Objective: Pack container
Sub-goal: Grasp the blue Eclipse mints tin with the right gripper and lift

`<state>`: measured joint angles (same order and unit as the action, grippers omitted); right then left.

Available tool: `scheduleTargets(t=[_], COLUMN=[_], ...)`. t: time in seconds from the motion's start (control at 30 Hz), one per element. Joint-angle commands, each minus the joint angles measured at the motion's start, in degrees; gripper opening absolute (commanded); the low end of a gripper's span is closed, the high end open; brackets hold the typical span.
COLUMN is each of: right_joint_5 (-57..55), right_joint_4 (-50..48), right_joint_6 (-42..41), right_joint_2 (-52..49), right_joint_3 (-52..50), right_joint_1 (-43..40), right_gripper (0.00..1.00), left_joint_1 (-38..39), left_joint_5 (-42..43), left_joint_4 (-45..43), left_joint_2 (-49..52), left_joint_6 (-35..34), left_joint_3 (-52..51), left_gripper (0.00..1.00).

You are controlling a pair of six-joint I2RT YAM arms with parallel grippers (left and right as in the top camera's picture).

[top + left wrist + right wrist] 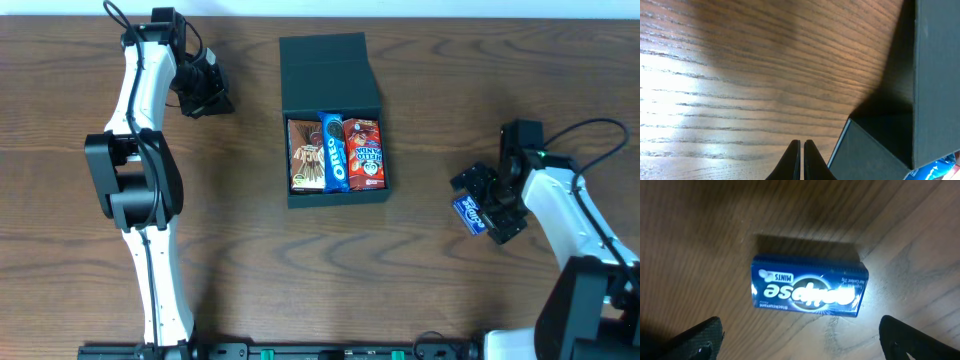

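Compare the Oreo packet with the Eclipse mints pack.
The Oreo packet lies packed in the container, between a brown packet and a red packet; the Eclipse mints pack lies alone on the table, outside it. The Oreo packet is long and slim; the mints pack is shorter and blockier. Both are blue with white lettering, lying flat.

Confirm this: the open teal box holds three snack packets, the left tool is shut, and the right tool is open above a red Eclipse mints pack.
One error: the Eclipse mints pack is blue, not red, per the right wrist view. Otherwise right: the teal box holds three snack packets, the left tool is shut, the right tool open above the pack.
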<state>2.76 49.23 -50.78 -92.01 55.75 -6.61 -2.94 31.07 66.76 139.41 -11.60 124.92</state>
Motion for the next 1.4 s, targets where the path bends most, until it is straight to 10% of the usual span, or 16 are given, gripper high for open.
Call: scheduleTargets(t=[0.0, 1.37], right_joint_5=[-1.5, -1.9], right_joint_4=[-0.5, -5.8], right_joint_6=[-1.2, 3.9], right_joint_2=[-1.6, -8.1], right_joint_3=[0.0, 0.0], right_joint_1=[0.3, -0.2], right_gripper=[0.99, 0.75], left_joint_1=[0.0, 0.0], left_joint_5=[-0.6, 0.5], left_joint_4=[-0.4, -0.5], left_joint_2=[0.9, 0.9], left_joint_6=[0.9, 0.9], left_joint_3=[0.0, 0.0], left_gripper=[0.06, 0.06])
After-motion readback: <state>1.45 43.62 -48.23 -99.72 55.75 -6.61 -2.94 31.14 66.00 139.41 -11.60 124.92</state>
